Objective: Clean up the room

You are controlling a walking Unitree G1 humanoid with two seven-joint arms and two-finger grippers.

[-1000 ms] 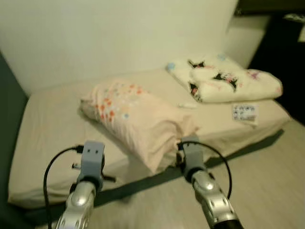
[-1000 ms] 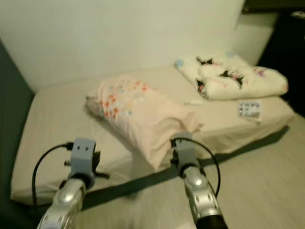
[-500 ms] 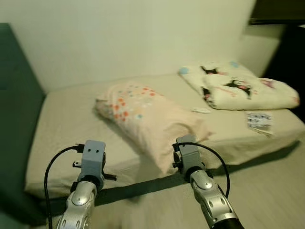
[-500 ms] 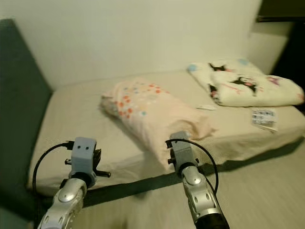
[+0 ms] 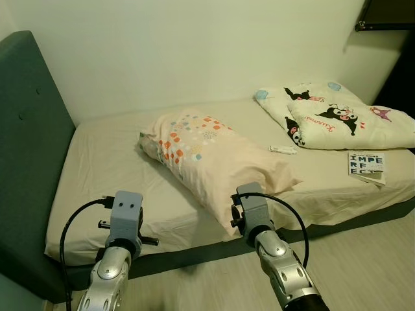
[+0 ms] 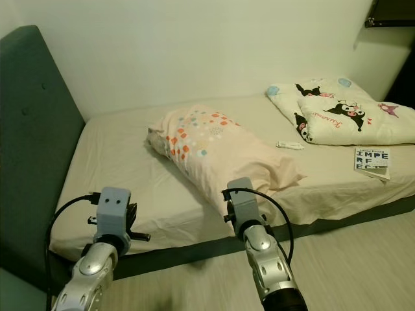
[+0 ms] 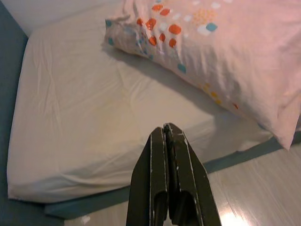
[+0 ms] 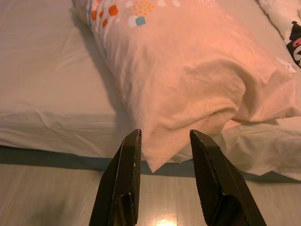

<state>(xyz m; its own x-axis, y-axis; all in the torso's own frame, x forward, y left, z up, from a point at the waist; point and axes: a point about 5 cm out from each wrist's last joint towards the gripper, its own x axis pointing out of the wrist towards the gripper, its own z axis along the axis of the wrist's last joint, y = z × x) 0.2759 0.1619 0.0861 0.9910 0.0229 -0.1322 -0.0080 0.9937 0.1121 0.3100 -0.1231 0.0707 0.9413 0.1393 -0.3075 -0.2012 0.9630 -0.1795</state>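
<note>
While the head view has swung left to reveal the headboard (camera motion, not the objects), the pillow lies diagonally on the bed, with the right gripper spread just short of its corner and the left gripper pressed together beside it, so I judge a grasp imminent.

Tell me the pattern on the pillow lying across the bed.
Pale pink pillow with small orange, teal and white squares clustered at one end; clearest in the left eye view.

The folded blanket is running off the head view's right edge. The small white item beside the pillow is staying too small to identify. The pillow's far end is getting cropped in the right wrist view.
</note>
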